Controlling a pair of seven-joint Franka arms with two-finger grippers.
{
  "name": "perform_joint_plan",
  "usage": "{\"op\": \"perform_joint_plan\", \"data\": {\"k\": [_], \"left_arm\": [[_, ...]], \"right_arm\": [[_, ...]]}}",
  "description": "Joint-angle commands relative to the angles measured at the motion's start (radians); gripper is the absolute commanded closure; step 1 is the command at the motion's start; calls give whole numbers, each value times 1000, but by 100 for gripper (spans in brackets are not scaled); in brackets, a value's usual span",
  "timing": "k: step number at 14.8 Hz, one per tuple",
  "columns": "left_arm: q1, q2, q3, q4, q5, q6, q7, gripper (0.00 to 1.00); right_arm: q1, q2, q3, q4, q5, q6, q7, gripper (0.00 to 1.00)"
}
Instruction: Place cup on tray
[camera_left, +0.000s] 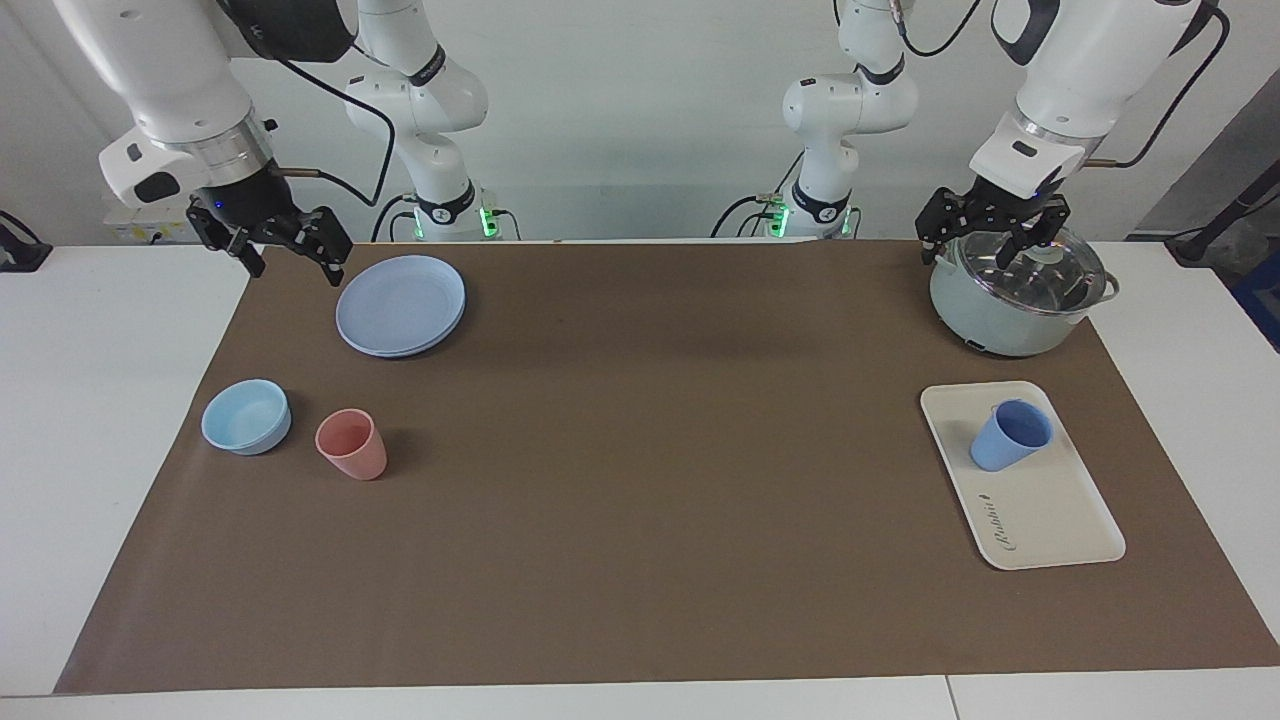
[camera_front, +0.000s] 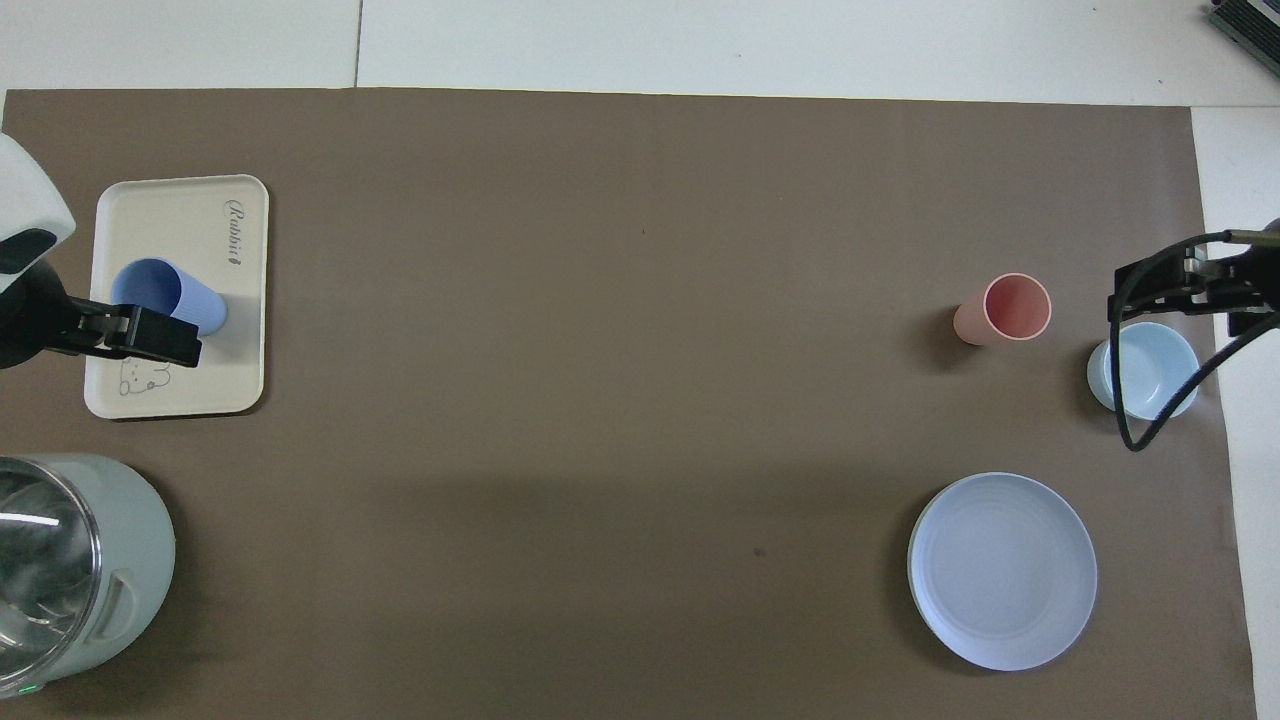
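The periwinkle-blue cup (camera_left: 1010, 436) stands upright on the cream-white tray (camera_left: 1052, 512), on the half of the tray nearer the robots. The tray lies at the left arm's end of the table. Both also show in the overhead view, the cup (camera_front: 160, 297) on the tray (camera_front: 240, 340). My left gripper (camera_left: 993, 235) is open and empty, raised in the air high over the table, apart from the cup. My right gripper (camera_left: 292, 252) is open and empty, raised over the mat's edge at the right arm's end.
A pale green pot with a glass lid (camera_left: 1015, 292) stands nearer the robots than the tray. At the right arm's end are a round blue plate (camera_left: 401, 304), a light-blue bowl (camera_left: 246, 416) and a salmon-pink tumbler (camera_left: 352, 444). A brown mat (camera_left: 640, 480) covers the table.
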Motion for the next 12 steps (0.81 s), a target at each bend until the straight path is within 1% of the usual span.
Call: {"op": "perform_joint_plan", "data": {"k": [1,4,7,12], "left_arm": [[-5,-9,4,-2,-12,-10,-11,0],[-9,-10,4,-4,-12,-7,-11,0],[-9,-10,4,-4,-12,-7,-9,0],[-7,-10,4,-4,-12,-7,-8,0]], "right_arm": [[-3,-9,3,-12,-5,-14,-28,0],[-5,-17,3,-25,0,-20,-27,1],[-6,-25,3,-32,10,-83,-27,0],[-10,-28,3,-37,26,-71,-27,0]]}}
